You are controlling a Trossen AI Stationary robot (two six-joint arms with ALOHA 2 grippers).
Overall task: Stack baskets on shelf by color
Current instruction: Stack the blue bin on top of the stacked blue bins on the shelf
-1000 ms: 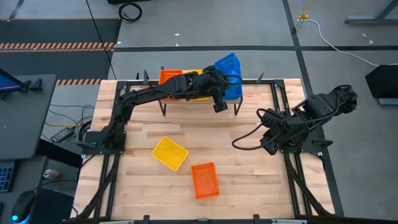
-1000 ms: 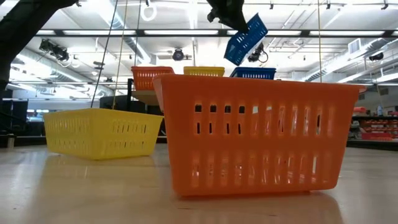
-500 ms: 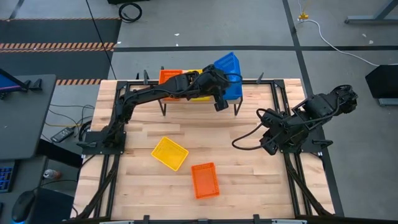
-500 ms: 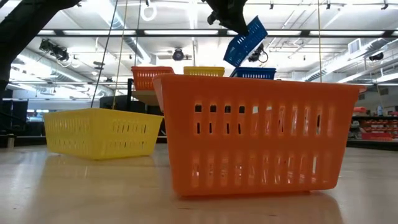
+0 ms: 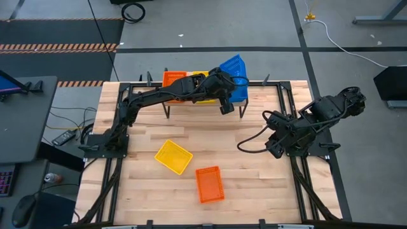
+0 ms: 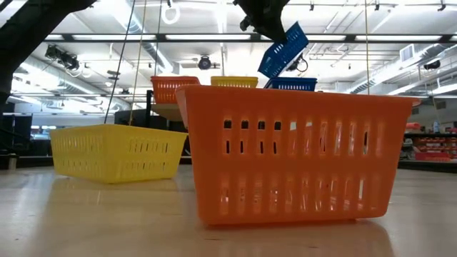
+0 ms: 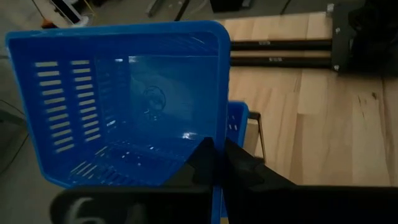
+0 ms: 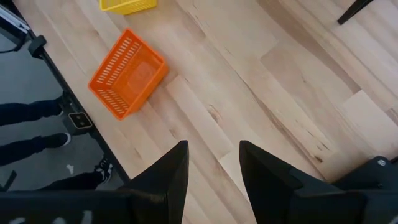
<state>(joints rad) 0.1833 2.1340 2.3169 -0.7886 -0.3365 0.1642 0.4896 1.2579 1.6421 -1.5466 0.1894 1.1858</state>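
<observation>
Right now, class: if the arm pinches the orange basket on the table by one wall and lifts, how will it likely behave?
The orange basket would probably tilt: the blue basket, pinched at one wall by the left gripper, hangs slanted. It looks light, being thin, slotted plastic. Likely stiff too; the blue one shows no sag.

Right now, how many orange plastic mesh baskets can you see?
2 visible: one orange plastic mesh basket on the tabletop's near side, one on the shelf's left end. Nested baskets beneath may be hidden.

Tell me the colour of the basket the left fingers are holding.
Blue: the blue plastic mesh basket, clearest in the left wrist view.
</observation>
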